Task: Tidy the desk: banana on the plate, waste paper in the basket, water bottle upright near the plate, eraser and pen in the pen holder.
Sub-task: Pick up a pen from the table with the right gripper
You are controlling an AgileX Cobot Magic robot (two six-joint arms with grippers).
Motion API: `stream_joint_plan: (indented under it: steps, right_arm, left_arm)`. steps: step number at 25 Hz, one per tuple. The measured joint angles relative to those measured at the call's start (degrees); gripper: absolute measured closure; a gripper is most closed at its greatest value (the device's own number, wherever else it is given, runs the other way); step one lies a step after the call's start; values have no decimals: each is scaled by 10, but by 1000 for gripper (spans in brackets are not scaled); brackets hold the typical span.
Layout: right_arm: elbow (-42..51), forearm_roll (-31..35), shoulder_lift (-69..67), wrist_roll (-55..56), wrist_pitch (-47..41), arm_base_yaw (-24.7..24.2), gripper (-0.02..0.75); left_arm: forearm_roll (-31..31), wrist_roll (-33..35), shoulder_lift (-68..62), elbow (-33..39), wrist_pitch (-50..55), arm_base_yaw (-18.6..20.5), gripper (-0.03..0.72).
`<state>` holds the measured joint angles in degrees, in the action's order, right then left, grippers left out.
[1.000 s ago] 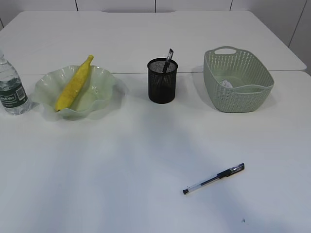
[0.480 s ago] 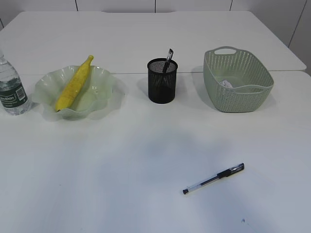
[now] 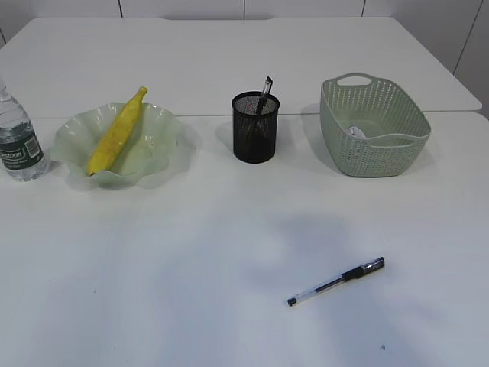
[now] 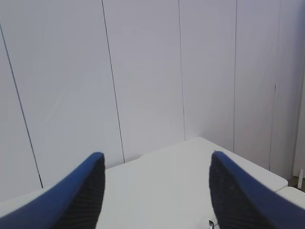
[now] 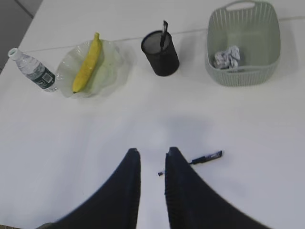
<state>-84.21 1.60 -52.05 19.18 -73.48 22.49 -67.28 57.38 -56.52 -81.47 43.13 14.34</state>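
The big white table [image 3: 229,229] is mostly bare, with white wall panels behind it. Nearest to us lies the pen [image 3: 336,280], flat on the table, its long side slanting from near-left to far-right. The right gripper [image 5: 151,157] hangs high above it, jaws a small way apart and holding nothing; the pen is just to its right (so this arm looks best placed to fetch it). The left gripper [image 4: 157,176] points at the wall, wide open and empty. Farther back stand the pen holder [image 3: 255,127], the basket [image 3: 374,126] with paper, the plate [image 3: 157,149] with the banana [image 3: 116,131], and the upright bottle [image 3: 17,139].
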Motion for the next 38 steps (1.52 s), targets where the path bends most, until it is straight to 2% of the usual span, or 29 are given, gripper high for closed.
stream_joint_plan:
  steps: [12, 23, 32, 38]
  right_arm:
    - [136, -81, -41, 215, 11, 0, 598]
    - [253, -103, -42, 462, 113, 0, 598]
    - [272, -97, -50, 485, 125, 0, 598]
    - [272, -169, -66, 487, 135, 0, 598]
  left_arm:
    - [0, 0, 0, 0, 16, 0, 209]
    - [0, 0, 0, 0, 16, 0, 209]
    - [14, 0, 0, 0, 28, 0, 209]
    - [30, 0, -1, 0, 28, 0, 209]
